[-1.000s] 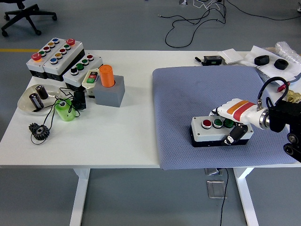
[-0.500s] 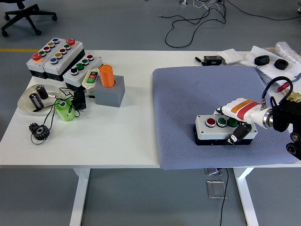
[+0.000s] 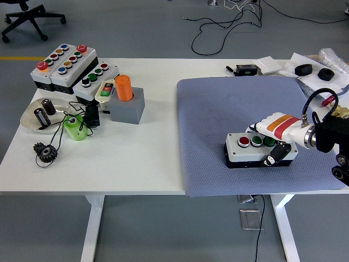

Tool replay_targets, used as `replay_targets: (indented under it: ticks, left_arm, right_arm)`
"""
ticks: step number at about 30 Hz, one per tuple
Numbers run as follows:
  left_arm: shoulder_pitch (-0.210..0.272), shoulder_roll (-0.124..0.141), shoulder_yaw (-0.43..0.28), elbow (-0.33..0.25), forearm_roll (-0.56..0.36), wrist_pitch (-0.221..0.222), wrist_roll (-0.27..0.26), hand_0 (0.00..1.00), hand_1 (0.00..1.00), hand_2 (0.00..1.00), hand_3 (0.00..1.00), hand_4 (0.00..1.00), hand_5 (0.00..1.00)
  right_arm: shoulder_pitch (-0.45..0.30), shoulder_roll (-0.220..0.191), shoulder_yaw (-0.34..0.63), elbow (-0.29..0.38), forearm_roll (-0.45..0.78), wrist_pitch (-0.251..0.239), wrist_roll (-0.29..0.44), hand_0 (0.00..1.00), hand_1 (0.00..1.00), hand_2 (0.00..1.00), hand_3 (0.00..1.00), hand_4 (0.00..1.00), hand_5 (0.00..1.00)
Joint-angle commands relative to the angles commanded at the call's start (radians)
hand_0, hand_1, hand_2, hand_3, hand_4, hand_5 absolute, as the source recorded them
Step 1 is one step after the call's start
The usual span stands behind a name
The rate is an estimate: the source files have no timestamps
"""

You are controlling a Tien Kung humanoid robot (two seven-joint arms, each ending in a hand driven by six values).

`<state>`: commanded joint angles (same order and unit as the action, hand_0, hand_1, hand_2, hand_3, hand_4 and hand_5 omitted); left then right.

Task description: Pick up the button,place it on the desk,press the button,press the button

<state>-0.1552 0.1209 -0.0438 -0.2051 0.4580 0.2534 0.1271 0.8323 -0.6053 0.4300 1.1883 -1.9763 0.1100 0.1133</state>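
**Right hand grips the button box on the mat**

The button box [image 3: 253,149], white-topped with one red and two green buttons, sits on the grey-blue mat [image 3: 229,109] covering the right part of the white worktop [image 3: 142,158]. The right hand [image 3: 275,139] is closed around the box's right end, fingers over the far side and thumb against the near side. More button boxes [image 3: 68,65], an orange cylinder [image 3: 124,87] on a grey block and a gear [image 3: 45,151] lie at the far left.
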Motion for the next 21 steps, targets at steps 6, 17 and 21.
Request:
replay_targets:
  ticks: [6, 17, 21]
  left_arm:
    - [0.0, 0.0, 0.0, 0.0, 0.0, 0.0, 0.0, 0.605, 0.521, 0.474, 0.47, 0.284, 0.982]
    - [0.0, 0.0, 0.002, 0.0, 0.0, 0.0, 0.001, 0.605, 0.521, 0.475, 0.47, 0.283, 0.982]
    - [0.0, 0.001, 0.0, 0.0, 0.002, -0.001, 0.001, 0.605, 0.521, 0.475, 0.47, 0.284, 0.981]
  right_arm:
    - [-0.002, -0.001, 0.002, 0.001, -0.006, 0.028, -0.014, 0.397, 0.419, 0.582, 0.892, 0.839, 0.095]
    - [-0.005, -0.007, 0.013, 0.008, -0.001, 0.016, 0.001, 0.471, 0.511, 0.773, 0.998, 0.903, 0.147]
    - [-0.006, -0.009, 0.016, 0.013, 0.001, 0.018, 0.001, 0.491, 0.526, 0.805, 0.998, 0.913, 0.15]
